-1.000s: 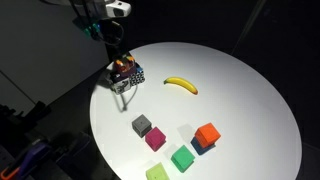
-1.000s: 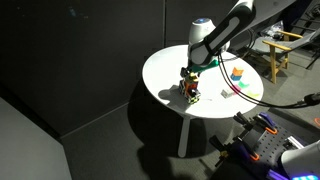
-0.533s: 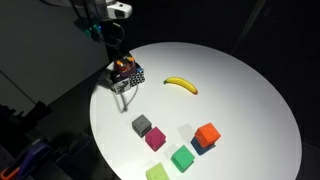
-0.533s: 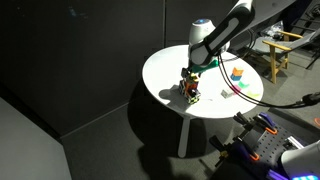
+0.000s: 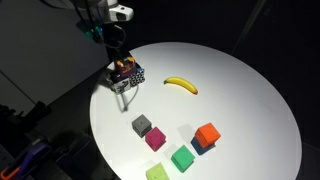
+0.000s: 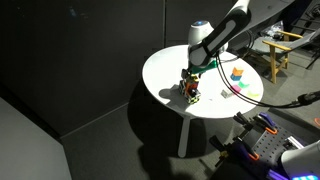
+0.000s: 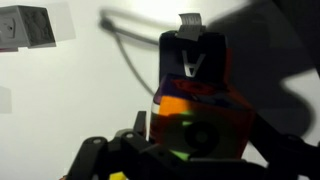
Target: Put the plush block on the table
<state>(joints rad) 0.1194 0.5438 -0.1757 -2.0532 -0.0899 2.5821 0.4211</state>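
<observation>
Plush block (image 7: pixel 195 118), the small soft cube with orange, red and green faces, fills the wrist view, at the open fingertips of the black Robotiq gripper (image 5: pixel 120 67). It is near the rim of the large round white table (image 5: pixel 235 95), at the black-and-white patterned block (image 5: pixel 134 76). It rests on that block and is not lifted clear. The fingers are dark, but the jaws are open and not yet pinching the cube. I judge the best move is to close the jaws in a firm squeeze, lift straight up, and shift toward the bare white top between the patterned block and the yellow banana (image 5: pixel 181 85). I would then lower until the cube sits flat and let go, staying well apart from the grey cube (image 5: pixel 142 125).
</observation>
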